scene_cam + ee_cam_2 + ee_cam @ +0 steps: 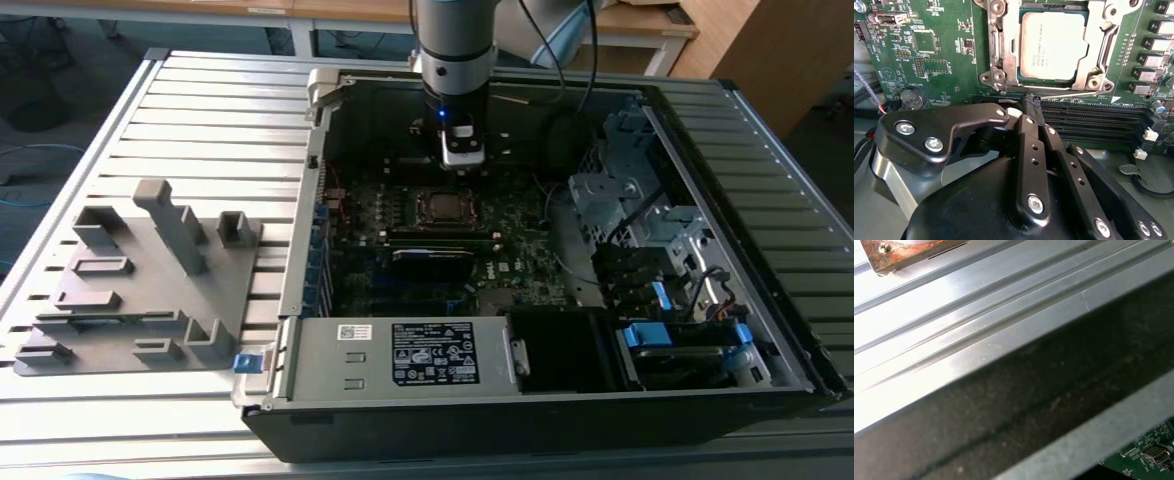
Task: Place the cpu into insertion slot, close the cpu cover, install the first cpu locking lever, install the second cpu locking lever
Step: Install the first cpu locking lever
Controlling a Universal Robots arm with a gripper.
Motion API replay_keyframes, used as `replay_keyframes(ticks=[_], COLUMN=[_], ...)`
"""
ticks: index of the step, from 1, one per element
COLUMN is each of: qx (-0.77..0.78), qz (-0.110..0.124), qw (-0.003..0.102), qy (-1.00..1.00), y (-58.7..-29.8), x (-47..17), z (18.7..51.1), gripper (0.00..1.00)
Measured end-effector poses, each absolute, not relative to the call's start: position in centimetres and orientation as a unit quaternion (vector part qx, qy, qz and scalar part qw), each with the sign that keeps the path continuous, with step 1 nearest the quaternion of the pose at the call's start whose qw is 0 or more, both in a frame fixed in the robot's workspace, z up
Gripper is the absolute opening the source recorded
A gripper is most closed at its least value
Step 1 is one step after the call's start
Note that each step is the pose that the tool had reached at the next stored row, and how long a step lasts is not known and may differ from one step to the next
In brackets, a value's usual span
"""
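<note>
Second wrist view: your hand (pixel 1033 101) is clenched, its black fingertips pressed together over the long memory slots (pixel 1094 117). The tips meet the end of a thin silvery lever (pixel 1079 94). You cannot tell whether they pinch that rod or only touch it. The lever runs along the near edge of the slot (pixel 990 76). Beyond it, the cover (pixel 1004 52) lies flat. The cpu (pixel 1054 45) sits in the slot, its grey top showing through the cover's window. Green board (pixel 934 45) spreads around the slot.

In the exterior view, the open case (pixel 534 425) lies on the slatted desk (pixel 200 110), with a labelled power supply (pixel 400 355) nearest you. Farther in, your hand hangs just behind the slot at mid-board, and the arm (pixel 454 40) rises above it. A grey fixture (pixel 134 280) rests on the desk at the exterior view's left, close beside the case.

In the first wrist view, the desk's slats run beside a dark case wall, with a corner of the board beyond.
</note>
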State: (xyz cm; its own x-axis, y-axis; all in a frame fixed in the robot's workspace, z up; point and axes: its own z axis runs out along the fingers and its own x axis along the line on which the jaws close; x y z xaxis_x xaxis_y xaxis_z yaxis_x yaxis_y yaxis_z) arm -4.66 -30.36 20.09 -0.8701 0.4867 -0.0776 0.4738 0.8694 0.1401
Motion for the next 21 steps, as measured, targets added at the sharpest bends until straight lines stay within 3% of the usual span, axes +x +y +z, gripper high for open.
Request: replay_keyframes(ticks=[21], qx=[0.253], qz=[0.058], qw=[0.055], qy=[0.964], y=[-30.20], x=[-4.81], z=[19.92], gripper=[0.11])
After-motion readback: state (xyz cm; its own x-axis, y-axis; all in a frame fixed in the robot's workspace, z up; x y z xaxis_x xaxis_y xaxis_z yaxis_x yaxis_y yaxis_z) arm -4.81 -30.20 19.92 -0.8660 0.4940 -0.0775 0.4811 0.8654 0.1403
